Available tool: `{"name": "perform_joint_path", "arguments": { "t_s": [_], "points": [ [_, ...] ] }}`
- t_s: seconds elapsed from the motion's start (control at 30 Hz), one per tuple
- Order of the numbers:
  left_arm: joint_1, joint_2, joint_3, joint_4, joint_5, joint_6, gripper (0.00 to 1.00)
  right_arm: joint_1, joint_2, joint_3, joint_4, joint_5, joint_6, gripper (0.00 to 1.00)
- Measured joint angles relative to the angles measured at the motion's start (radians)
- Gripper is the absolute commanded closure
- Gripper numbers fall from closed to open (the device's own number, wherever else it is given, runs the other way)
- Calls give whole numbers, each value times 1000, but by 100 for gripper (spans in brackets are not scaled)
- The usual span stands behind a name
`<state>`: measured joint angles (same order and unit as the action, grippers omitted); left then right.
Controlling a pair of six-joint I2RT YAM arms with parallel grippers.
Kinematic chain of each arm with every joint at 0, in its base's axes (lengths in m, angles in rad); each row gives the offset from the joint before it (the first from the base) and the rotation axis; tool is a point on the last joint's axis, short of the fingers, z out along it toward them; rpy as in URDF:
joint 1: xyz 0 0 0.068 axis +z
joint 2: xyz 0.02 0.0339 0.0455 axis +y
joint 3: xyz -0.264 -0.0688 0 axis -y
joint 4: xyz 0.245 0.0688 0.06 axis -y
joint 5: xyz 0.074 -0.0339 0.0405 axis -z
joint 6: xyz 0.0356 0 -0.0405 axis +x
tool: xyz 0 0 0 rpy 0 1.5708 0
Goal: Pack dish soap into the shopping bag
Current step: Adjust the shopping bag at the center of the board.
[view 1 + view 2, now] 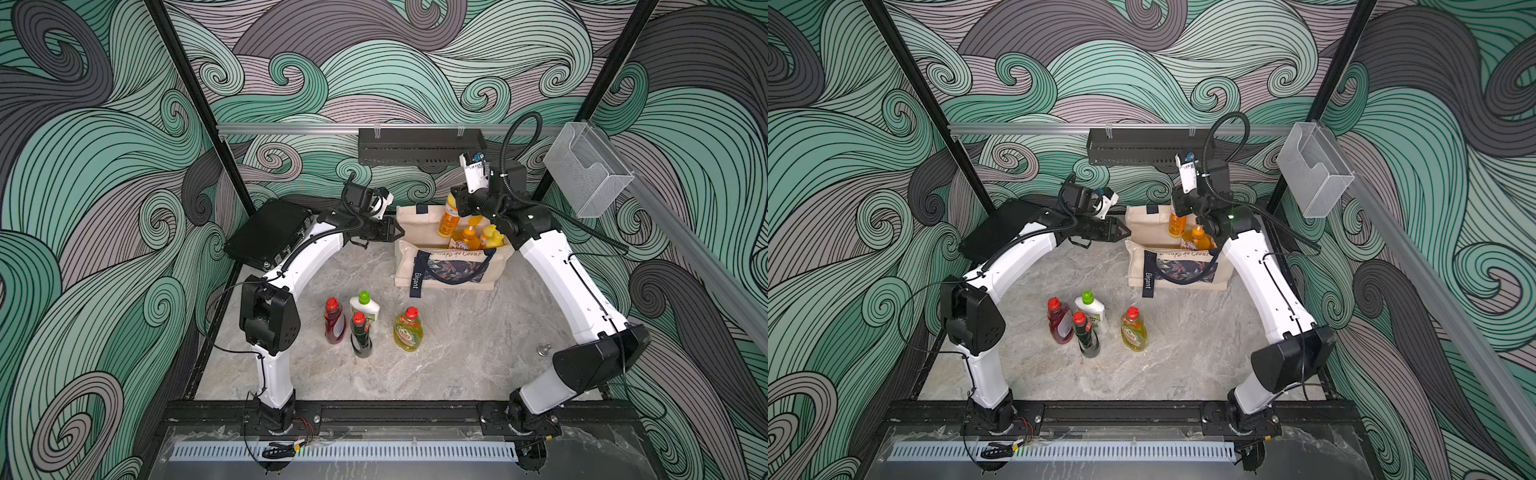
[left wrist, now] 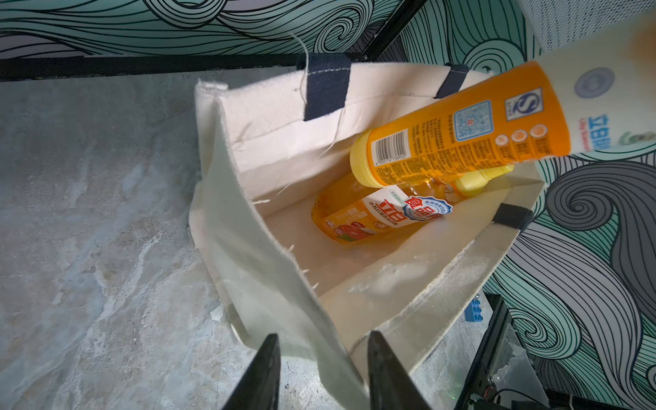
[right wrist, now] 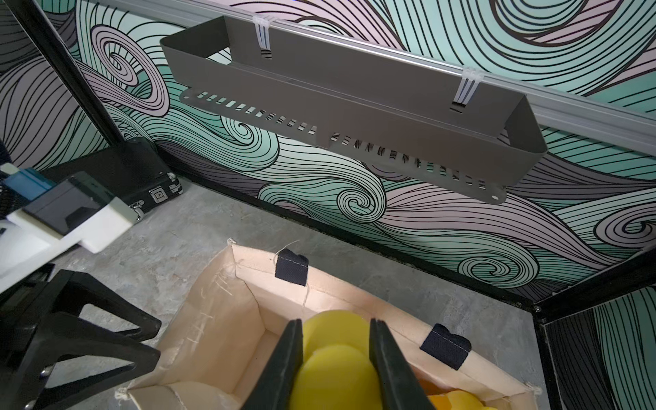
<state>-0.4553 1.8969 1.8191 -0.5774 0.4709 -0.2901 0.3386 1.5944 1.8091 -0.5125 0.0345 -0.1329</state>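
While the shopping bag [image 1: 404, 262] stands open near the far edge of the surface [image 1: 457, 361], right of centre, the right gripper [image 3: 335, 323] hangs over its mouth with its jaws closed on an orange bottle [image 1: 448, 220] of dish soap.

Long axis of the held bottle: steep, a little off vertical, upper end at the jaws, lower end inside the bag's rim, close to its back wall. From the left wrist view, that lower end is yellow and points down into the bag. From the right wrist view, yellow plastic fills the gap between the jaws.

Left gripper [image 1: 398, 230]: at the bag's left end, jaws apart, one on either side of the end panel's top edge, with a gap to the cloth. Whether they touch it cannot be told.

Inside the bag: an amber bottle [image 2: 369, 218] on its side, long axis along the bag's length, and a yellow cap [image 2: 474, 181] beyond it toward the bag's right end.

Middle of the surface, well apart from the bag and nearer the near edge: four bottles upright, caps up. The red bottle [image 1: 335, 324], the white green-capped bottle [image 1: 365, 308] and the dark-green bottle [image 1: 360, 338] stand close together. The yellow red-capped bottle [image 1: 408, 332] stands alone, nearer the right edge.

Far left corner: a black hard case [image 1: 266, 237].
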Motion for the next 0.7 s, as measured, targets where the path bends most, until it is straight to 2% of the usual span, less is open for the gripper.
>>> {"name": "perform_joint_path", "arguments": {
  "t_s": [0.13,0.7],
  "points": [
    [0,0,5,-7,0,3,70,0,-5,-20,0,0,4,100],
    [-8,12,29,-9,0,10,76,0,56,-39,-8,44,-13,100]
  ]
}}
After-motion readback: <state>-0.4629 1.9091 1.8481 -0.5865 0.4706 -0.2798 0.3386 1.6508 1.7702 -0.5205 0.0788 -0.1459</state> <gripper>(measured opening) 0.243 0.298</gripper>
